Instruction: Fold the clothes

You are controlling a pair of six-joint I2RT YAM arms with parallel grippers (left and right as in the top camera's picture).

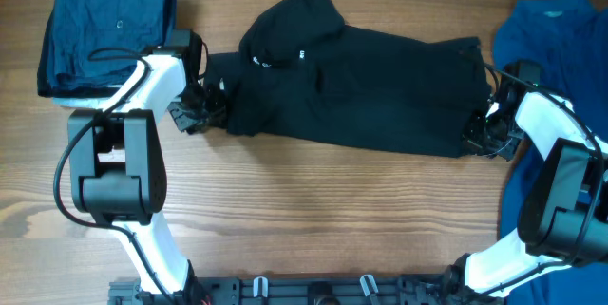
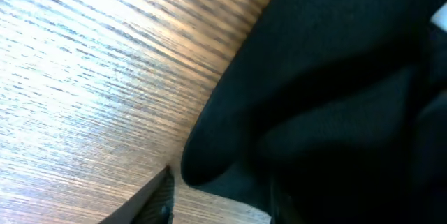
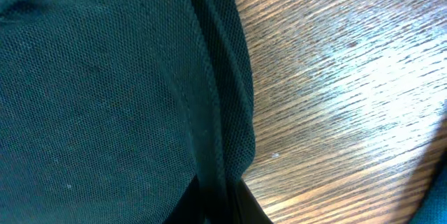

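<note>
The black polo (image 1: 370, 86) lies spread across the middle of the wooden table, collar and small white logo toward the left. My left gripper (image 1: 201, 110) is at its left edge. In the left wrist view the fingers (image 2: 220, 206) stand apart, with a rounded fold of the black fabric (image 2: 335, 77) reaching between them and a strip of table showing beside one finger. My right gripper (image 1: 480, 139) is at the polo's right hem. In the right wrist view it (image 3: 216, 203) is shut on the seamed edge of the fabric (image 3: 105, 77).
A folded navy garment (image 1: 104, 29) lies at the back left, just behind the left arm. A bright blue shirt (image 1: 551, 29) lies at the right edge, partly under the right arm. Bare wooden table (image 1: 332, 210) shows in front of the polo.
</note>
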